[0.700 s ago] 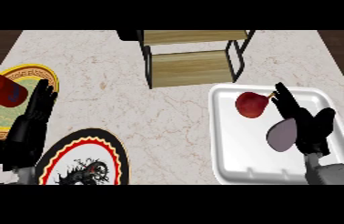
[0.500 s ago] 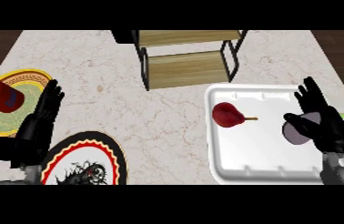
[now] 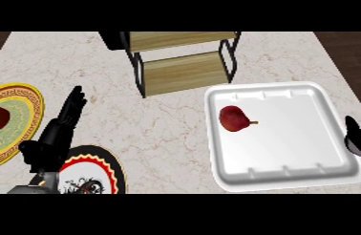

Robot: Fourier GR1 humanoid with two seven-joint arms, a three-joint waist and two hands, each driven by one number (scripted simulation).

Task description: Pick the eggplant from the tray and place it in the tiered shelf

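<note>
The eggplant shows nowhere on the white moulded tray (image 3: 282, 174); whether the right hand (image 3: 351, 133), a black sliver at the view's right edge, has it cannot be told, nor how that hand is set. The risk I judge: a carry from off-view could clip the black metal frame of the two-tier wooden shelf (image 3: 185, 71), or knock the dark red stemmed fruit (image 3: 235, 118) on the tray. The left hand (image 3: 60, 131) rests with fingers straight near two patterned plates. No readable writing or brand.
</note>
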